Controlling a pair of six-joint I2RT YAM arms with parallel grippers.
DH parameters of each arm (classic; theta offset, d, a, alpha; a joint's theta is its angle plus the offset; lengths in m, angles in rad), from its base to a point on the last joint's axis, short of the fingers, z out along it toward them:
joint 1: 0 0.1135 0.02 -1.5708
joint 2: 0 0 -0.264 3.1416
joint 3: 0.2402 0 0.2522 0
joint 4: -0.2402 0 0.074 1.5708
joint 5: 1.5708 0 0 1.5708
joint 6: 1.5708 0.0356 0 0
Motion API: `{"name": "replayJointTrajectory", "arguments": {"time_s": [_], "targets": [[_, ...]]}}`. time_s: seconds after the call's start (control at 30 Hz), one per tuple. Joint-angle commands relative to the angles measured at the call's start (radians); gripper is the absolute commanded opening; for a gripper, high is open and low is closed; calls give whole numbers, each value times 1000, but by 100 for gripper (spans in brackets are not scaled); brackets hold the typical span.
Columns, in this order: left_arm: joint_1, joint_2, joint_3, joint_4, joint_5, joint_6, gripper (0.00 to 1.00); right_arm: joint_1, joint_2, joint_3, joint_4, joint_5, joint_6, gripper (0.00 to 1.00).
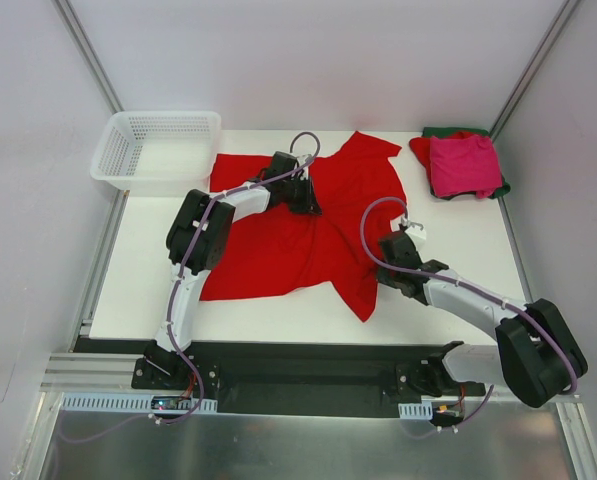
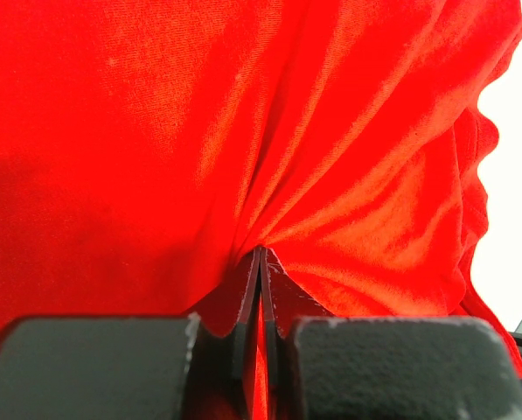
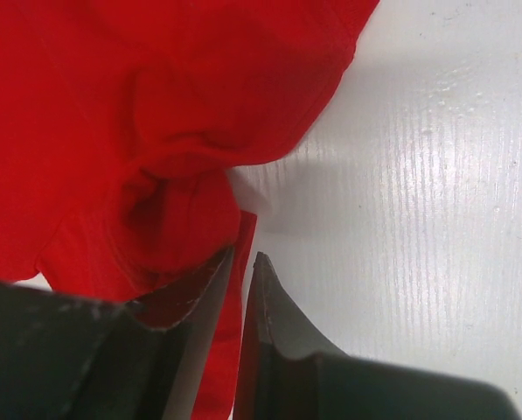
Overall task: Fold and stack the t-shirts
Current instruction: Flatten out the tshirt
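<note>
A bright red t-shirt (image 1: 278,250) lies spread and rumpled across the middle of the white table (image 1: 138,270). My left gripper (image 1: 311,203) sits on its upper middle, shut on a pinch of the cloth. In the left wrist view the red t-shirt (image 2: 156,131) fans out in folds from the left gripper (image 2: 261,254). My right gripper (image 1: 382,268) is at the shirt's right edge. In the right wrist view the right gripper (image 3: 243,258) is slightly open around a thin hem of the red t-shirt (image 3: 112,105), lifted slightly off the table (image 3: 418,175).
At the back right corner lies a folded stack with a magenta-pink shirt (image 1: 465,165) on top, a dark green one (image 1: 448,132) and a red one (image 1: 419,150) showing beneath. A white mesh basket (image 1: 158,150) stands at the back left, overhanging the table edge.
</note>
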Motion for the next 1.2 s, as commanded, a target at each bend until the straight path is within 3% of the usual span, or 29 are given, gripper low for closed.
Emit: {"name": "replayJointTrajectory", "arguments": {"time_s": [0.0,1.17], "targets": [[8,-40,-28,-66,-32,28,0,-3,-10,21,0,9,-4,20],[9,-52,-40,-66,-44,38,0,-3,70,28,51,-60,6,20]]}}
